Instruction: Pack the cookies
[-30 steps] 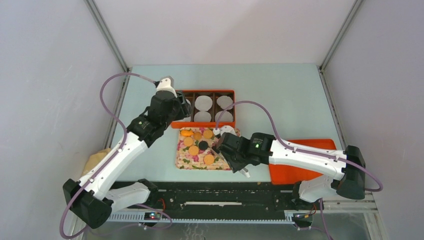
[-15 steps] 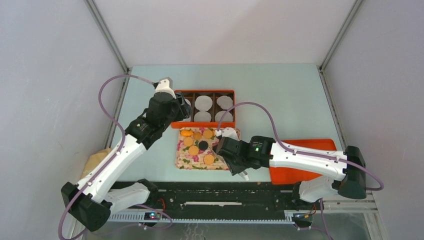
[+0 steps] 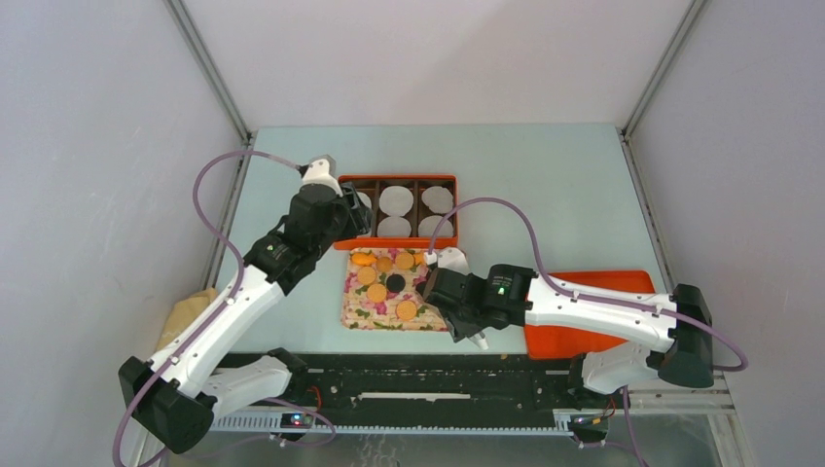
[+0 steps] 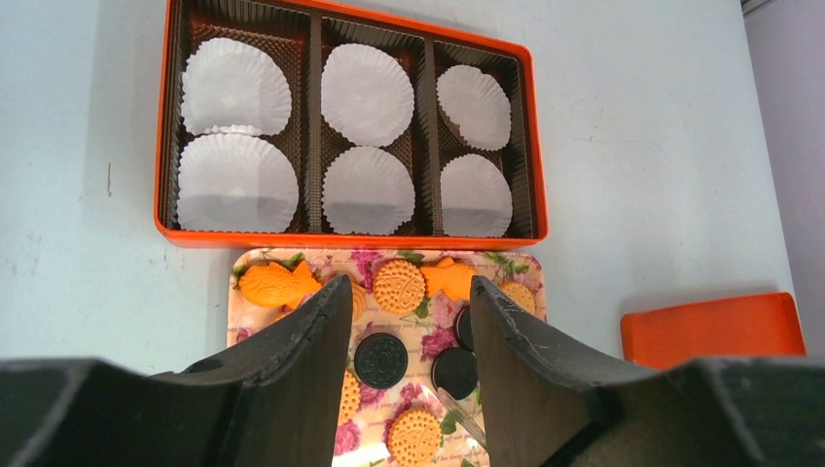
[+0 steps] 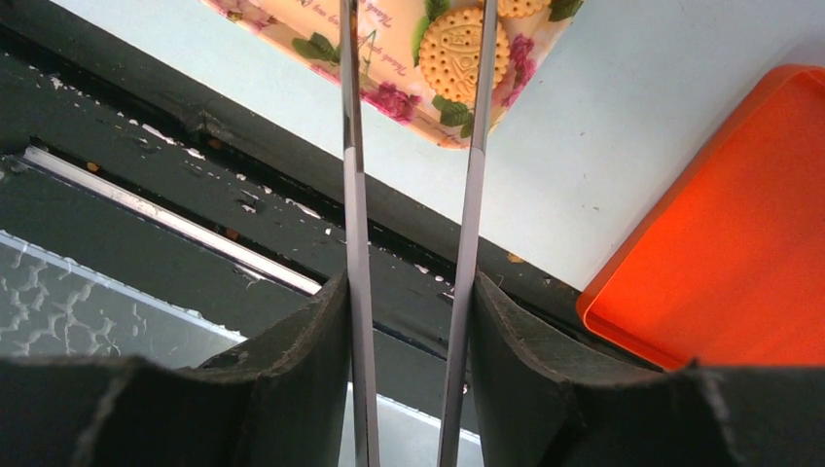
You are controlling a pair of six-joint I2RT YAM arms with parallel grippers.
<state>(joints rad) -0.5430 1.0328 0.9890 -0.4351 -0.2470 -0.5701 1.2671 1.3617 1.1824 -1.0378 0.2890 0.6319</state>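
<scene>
Far left in the top view, a tan lump (image 3: 190, 309) is half hidden behind the left arm; you can't tell what it is. The left gripper (image 4: 409, 292) hangs above the near edge of the orange box (image 4: 350, 239), jaws apart, nothing between them. Its fingers cover part of the floral tray (image 3: 355, 313), so some cookies (image 4: 399, 285) are only partly seen from that wrist. All visible cookies lie on the tray, just in front of the box: golden ones, a few black. The six white paper cups (image 4: 368, 93) in the box hold none. The right gripper (image 5: 411, 282) is clamped on a pair of metal tongs (image 5: 352, 195), one blade against each finger. The blades run off the top of the right wrist view, tips cut off. One golden cookie shows between them at the tray's near corner; whether they touch it you can't tell. In the top view, the right wrist hides the tray's right edge. To the right, an orange lid (image 3: 555, 341) lies on the table (image 3: 545, 185), partly under the right arm. A black rail (image 3: 418, 375) runs along the near edge. Against a second ago, the left wrist has drawn back slightly toward you, the right wrist has barely shifted, and the cookies lie as they did.
</scene>
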